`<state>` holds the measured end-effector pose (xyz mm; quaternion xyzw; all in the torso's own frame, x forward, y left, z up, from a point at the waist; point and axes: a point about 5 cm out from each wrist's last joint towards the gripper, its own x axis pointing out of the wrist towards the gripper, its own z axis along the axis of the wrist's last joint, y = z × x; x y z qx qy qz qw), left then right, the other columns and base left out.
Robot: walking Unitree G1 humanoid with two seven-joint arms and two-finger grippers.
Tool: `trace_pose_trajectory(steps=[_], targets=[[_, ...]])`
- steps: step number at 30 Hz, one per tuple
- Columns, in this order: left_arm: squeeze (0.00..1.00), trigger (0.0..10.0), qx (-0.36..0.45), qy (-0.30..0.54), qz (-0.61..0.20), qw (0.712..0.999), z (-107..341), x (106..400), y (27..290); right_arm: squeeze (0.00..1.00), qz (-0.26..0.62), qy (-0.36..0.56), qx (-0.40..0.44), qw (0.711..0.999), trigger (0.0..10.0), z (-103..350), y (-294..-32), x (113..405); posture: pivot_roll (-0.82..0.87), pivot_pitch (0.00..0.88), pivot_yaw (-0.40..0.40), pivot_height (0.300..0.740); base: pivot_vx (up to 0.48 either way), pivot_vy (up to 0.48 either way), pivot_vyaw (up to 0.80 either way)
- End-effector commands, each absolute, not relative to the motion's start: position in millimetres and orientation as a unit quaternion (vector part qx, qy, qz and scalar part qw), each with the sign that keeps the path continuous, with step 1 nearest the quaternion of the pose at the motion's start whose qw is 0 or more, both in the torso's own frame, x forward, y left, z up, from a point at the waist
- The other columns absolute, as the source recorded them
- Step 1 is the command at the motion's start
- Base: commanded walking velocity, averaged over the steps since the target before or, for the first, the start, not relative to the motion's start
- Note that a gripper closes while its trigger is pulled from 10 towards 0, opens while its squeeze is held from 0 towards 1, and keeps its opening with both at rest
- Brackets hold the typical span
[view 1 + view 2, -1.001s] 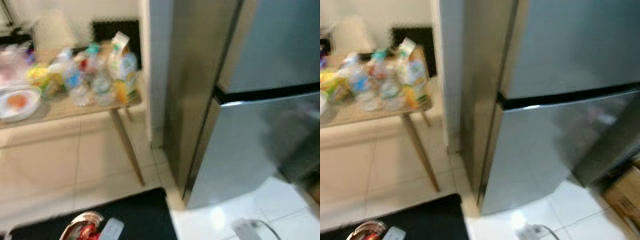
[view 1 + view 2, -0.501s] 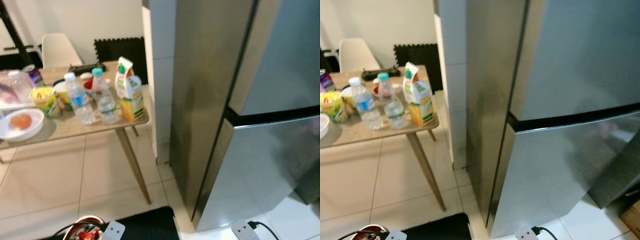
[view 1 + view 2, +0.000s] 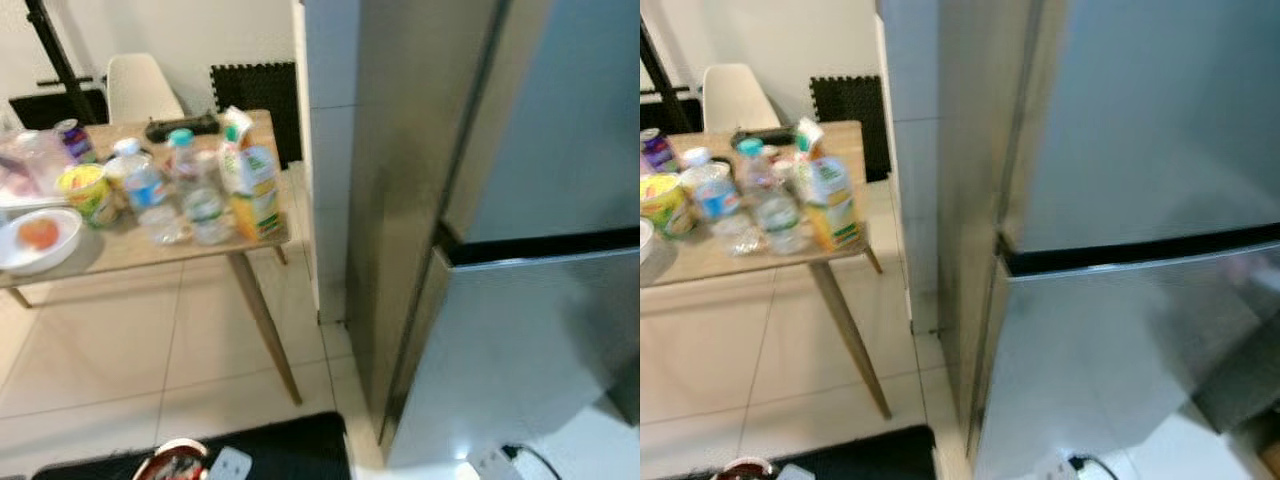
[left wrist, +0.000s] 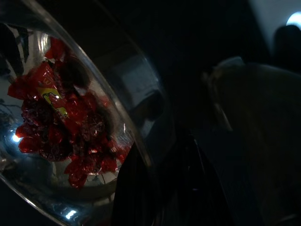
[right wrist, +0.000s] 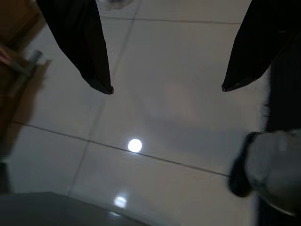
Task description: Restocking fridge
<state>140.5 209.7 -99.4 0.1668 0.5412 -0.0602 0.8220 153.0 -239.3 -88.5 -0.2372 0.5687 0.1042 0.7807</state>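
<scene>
Steel-grey fridge, doors closed

A home kitchen is shown: a steel fridge, tiled floor, and a wooden desk loaded with groceries.

Fridge: steel, both doors shut. Juice carton upright at bench right front corner, two water bottles beside it. Metal bowl of red-wrapped sweets at left gripper.
</scene>
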Motion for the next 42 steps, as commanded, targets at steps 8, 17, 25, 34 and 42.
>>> trace_pose_trajectory(steps=[8, 17, 25, 34, 42], targets=[[0.00, 10.0, 0.168, 0.539, -0.058, 0.823, -99, 141, 211, 0.00, 0.107, 0.572, -0.235, 0.779, 10.0, -90, -235, 152, -0.09, 0.000, 0.027, 0.740, 0.000, 0.000, 0.00], [0.00, 10.0, 0.172, 0.537, -0.060, 0.823, -98, 142, 211, 0.00, 0.102, 0.574, -0.234, 0.778, 10.0, -90, -235, 151, -0.09, 0.000, 0.028, 0.740, 0.000, 0.000, 0.00], [0.00, 10.0, 0.175, 0.537, -0.056, 0.824, -98, 142, 214, 0.00, 0.122, 0.531, -0.157, 0.824, 10.0, -89, -224, 156, -0.09, 0.000, 0.035, 0.740, 0.000, 0.000, 0.00], [0.00, 10.0, 0.178, 0.536, -0.050, 0.824, -97, 143, 219, 0.00, 0.278, 0.488, -0.088, 0.822, 10.0, -84, -197, 161, -0.09, 0.000, 0.037, 0.740, 0.000, 0.000, 0.00], [0.00, 10.0, 0.177, 0.535, -0.050, 0.824, -97, 143, 218, 0.00, 0.513, 0.283, 0.038, 0.810, 10.0, 9, -222, 238, -0.09, 0.000, 0.031, 0.740, 0.000, 0.000, 0.00]])
